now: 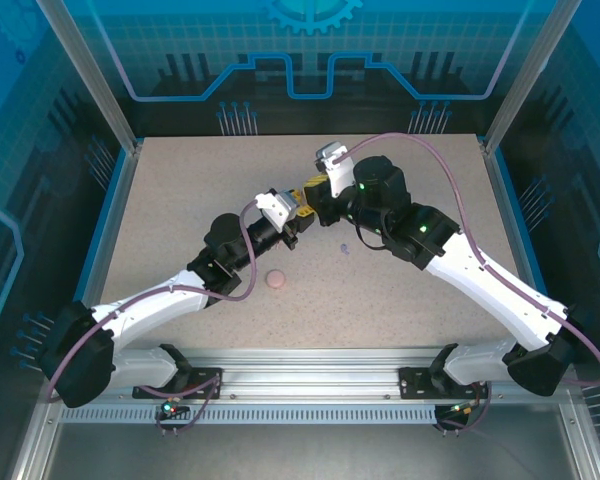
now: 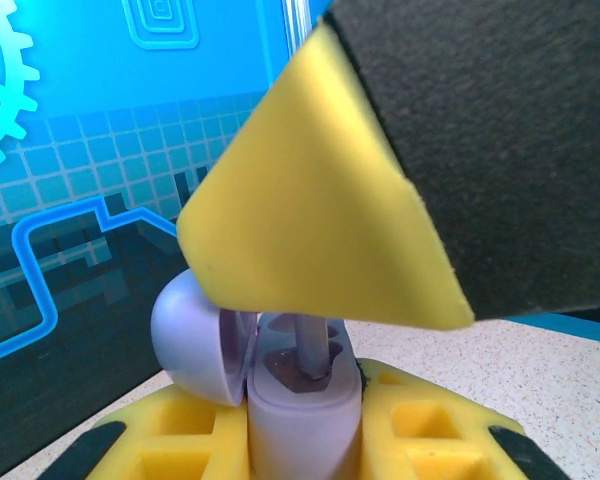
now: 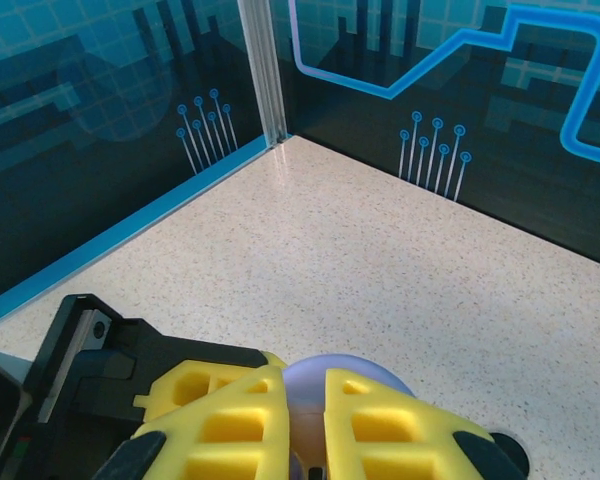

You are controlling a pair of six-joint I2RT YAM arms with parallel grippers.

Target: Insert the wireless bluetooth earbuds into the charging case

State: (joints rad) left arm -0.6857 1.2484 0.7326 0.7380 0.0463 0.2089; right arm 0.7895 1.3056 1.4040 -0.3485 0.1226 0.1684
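A: Why does the left hand (image 2: 302,445) sit so low on the lavender case (image 2: 298,415)?

B: To leave the top free. Its yellow fingers (image 2: 170,440) are clamped on the base and hold the case upright. The lid (image 2: 185,335) is swung open to one side, so the wells face up.

A: And the right hand (image 3: 306,412)?

B: It reaches in from above, fingers drawn nearly together. The lavender earbud (image 2: 311,350) stands stem-up in a well, and the stem runs up under that hand. It looks pinched there, as if being pressed home, though the contact itself is hidden.

A: So one holds and one inserts.

B: That seems the idea; a small round case pushed on loose would likely roll or skid.

A: What lies beyond?

B: The table (image 3: 400,240) is a pale speckled slab. A round pink case (image 1: 276,281) rests on it beside the left arm. A lavender speck (image 1: 345,247) lies just on the near side of the hands, too small to name.

A: And the room?

B: Blue panels (image 1: 310,60) printed with circuit lines, framed by aluminium posts (image 3: 261,70).
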